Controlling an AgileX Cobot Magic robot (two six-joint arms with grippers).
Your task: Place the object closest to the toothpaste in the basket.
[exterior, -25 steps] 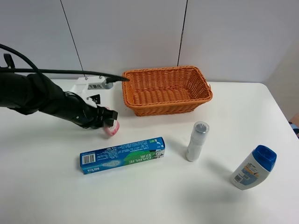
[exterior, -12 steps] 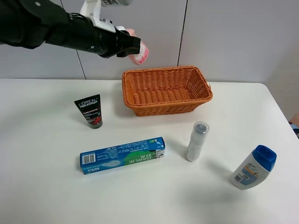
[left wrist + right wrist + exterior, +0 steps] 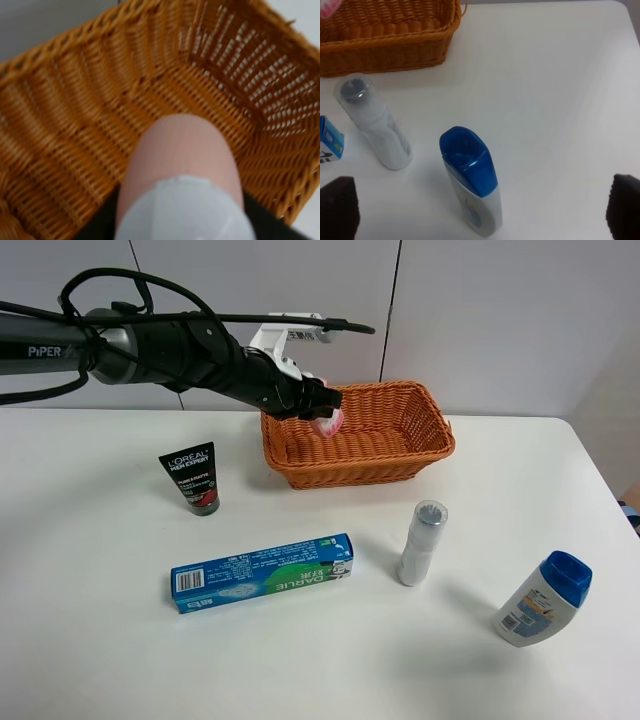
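On a white table [image 3: 90,640] before pale grey wall panels, the small pink-and-white bottle [image 3: 330,422] hangs just over the left part of the orange wicker basket [image 3: 352,468]. Its long axis is tilted along the arm's reach, with the rounded pink end [image 3: 182,150] pointing down at the woven floor and the white end back between the fingers. The black left gripper [image 3: 322,408] is clenched on it, while the right gripper [image 3: 481,207] has its jaws spread wide above the blue-capped white bottle [image 3: 545,598]. The clear white cylinder bottle [image 3: 422,540], blue toothpaste box [image 3: 262,573] and upright black tube [image 3: 191,478] stand apart on the table.
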